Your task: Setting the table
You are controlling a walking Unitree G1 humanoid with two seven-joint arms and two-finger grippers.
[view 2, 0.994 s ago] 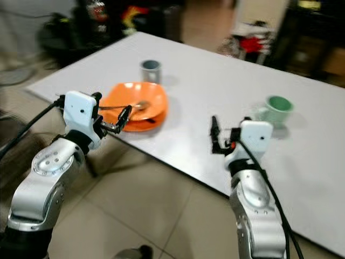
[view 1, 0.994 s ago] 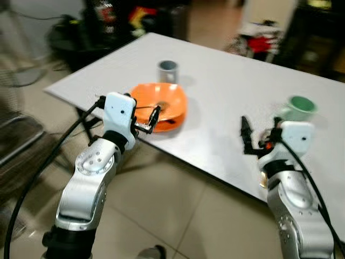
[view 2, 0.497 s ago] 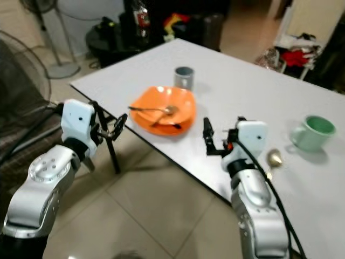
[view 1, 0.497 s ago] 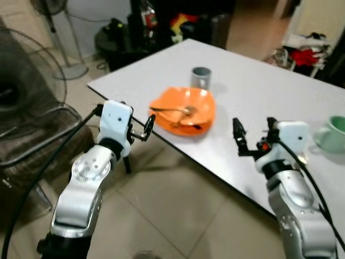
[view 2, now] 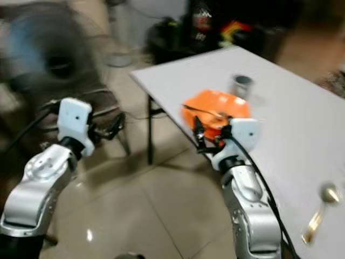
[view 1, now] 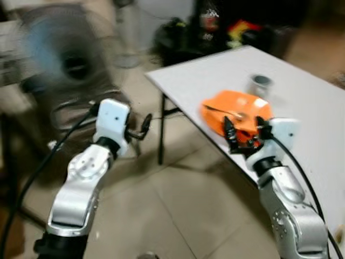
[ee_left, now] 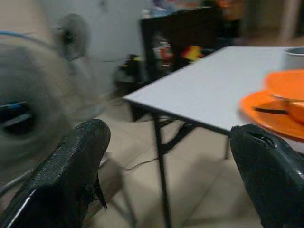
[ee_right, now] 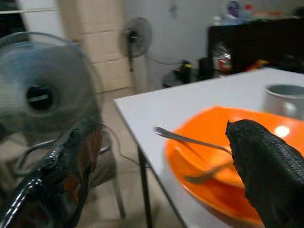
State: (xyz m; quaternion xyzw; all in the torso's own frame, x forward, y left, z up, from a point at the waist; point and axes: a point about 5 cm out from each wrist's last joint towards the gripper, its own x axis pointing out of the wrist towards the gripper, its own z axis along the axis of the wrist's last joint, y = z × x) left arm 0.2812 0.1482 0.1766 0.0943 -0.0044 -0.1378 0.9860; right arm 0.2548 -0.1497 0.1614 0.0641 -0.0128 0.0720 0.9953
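Since half a second ago our whole view has swung toward the left, so the white table (view 1: 302, 102) now sits at the right of what we see and a big fan (view 1: 67, 65) fills the upper left, blurred. We hold our right gripper (view 1: 243, 135) just at the near edge of the table, right in front of the orange plate (view 1: 237, 110); half a second ago it hung further along that edge, well apart from the plate. Its fingers (ee_right: 266, 161) stand apart with nothing between them. Our left gripper (view 1: 141, 125) hangs off the table over the tiled floor (view 1: 178, 210), near the table's corner leg, its fingers (ee_left: 71, 171) also spread and empty.

On the plate lie a spoon (ee_right: 190, 140) and other cutlery, the spoon's handle pointing toward the table's corner. Behind the plate, further from the near edge, stands a grey cup (view 2: 242, 84). A second spoon (view 2: 322, 205) lies alone on the table, near its near edge and well apart from the plate. A smaller fan (ee_right: 137, 38) stands by the far wall.
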